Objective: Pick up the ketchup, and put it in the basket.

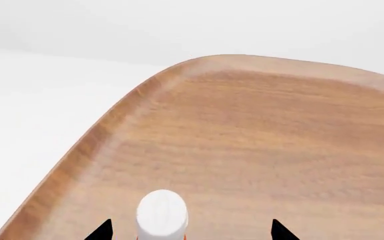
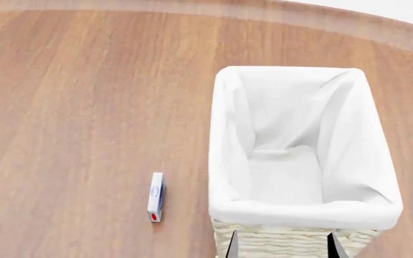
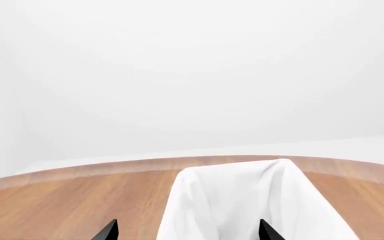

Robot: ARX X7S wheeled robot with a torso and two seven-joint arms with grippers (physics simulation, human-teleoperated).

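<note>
Two black fingertips of the left gripper (image 1: pixel 190 231) are seen at the bottom edge of the left wrist view, spread wide apart. The right gripper (image 2: pixel 282 246) is shown at the bottom of the head view, its dark tips likewise parted.

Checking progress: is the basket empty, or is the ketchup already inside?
Empty: the basket shows only bare white liner in the head view.
</note>
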